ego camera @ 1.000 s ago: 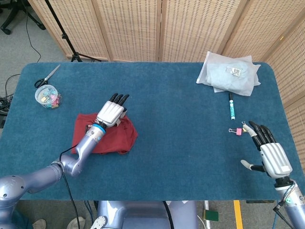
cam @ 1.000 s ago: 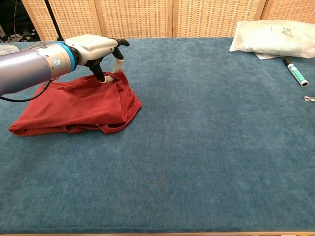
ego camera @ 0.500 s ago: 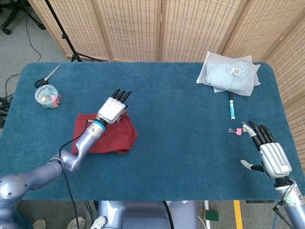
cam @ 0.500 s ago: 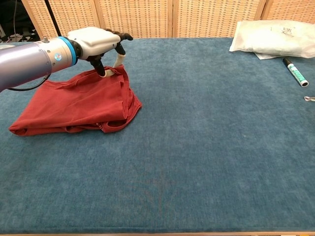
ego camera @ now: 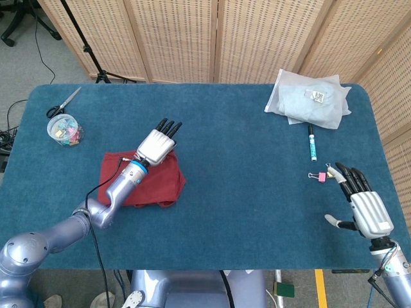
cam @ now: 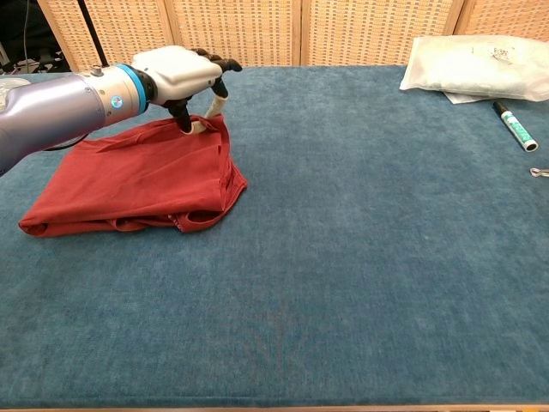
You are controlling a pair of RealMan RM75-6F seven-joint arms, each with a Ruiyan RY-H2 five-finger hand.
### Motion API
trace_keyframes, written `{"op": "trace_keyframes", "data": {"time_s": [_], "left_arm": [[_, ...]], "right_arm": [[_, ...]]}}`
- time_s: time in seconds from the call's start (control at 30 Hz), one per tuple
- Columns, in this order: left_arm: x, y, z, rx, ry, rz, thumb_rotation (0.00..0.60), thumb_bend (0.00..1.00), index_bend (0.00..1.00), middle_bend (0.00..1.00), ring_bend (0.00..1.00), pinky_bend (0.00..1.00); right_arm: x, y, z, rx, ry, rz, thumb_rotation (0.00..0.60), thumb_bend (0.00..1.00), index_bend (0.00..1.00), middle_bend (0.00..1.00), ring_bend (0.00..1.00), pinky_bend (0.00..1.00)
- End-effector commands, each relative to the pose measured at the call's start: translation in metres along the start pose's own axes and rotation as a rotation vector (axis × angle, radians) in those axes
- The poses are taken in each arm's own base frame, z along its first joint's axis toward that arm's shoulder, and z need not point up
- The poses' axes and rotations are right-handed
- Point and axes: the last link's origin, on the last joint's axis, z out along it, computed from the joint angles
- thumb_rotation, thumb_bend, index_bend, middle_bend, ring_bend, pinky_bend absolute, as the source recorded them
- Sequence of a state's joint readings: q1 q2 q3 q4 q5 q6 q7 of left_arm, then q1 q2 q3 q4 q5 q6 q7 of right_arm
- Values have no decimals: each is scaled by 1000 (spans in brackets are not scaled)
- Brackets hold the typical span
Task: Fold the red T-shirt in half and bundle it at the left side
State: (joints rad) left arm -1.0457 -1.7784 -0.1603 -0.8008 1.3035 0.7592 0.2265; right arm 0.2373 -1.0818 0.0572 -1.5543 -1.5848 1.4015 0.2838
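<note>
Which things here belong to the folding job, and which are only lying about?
Job:
red T-shirt
left robot hand, pinching its far corner

Lying about:
scissors
jar of clips
white bag
marker
pink clip
right robot hand, idle

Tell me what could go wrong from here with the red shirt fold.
1. The left hand pinches only the far corner of the red T-shirt, lifted off the table; if the cloth slips out, the fold may fall open.
2. The shirt's near edge lies folded and nearly flat, but pulling more could drag the whole pile rather than fold it.
3. The right hand hovers far away by the pink binder clip, so nothing pins the shirt.
</note>
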Motion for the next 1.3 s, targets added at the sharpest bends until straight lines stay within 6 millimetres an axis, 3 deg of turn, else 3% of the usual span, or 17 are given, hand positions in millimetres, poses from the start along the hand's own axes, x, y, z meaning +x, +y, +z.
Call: {"op": "trace_keyframes", "data": {"time_s": [0.03,0.3,0.37,0.53,0.6,0.67,1.03,1.3], "left_arm": [[-2,2,1,-3,-9,8,600,335,690,0,0,0],[-10,4,5,5,-24,21,600,310,687,0,0,0],[-11,5,6,6,-24,23,600,289,640,0,0,0],[-15,9,9,13,-25,25,600,261,333,0,0,0],[-17,11,10,14,-27,16,600,232,107,0,0,0],[-17,13,10,13,-21,7,600,189,5,0,0,0],[6,7,6,28,108,-116,600,117,0,0,0,0],[39,-23,-26,48,236,-231,600,0,0,0,0,0]], "right_arm": [[0,0,0,-2,-1,-1,600,0,0,0,0,0],[0,1,1,-3,-1,-1,600,0,0,0,0,0],[0,1,1,-4,-1,-2,600,0,0,0,0,0],[0,1,1,-5,0,-2,600,0,0,0,0,0],[0,1,1,-5,0,-1,600,0,0,0,0,0],[1,1,1,-6,1,-1,600,0,0,0,0,0],[1,0,-1,2,2,1,600,0,0,0,0,0],[3,-3,-4,15,9,6,600,0,0,0,0,0]]}}
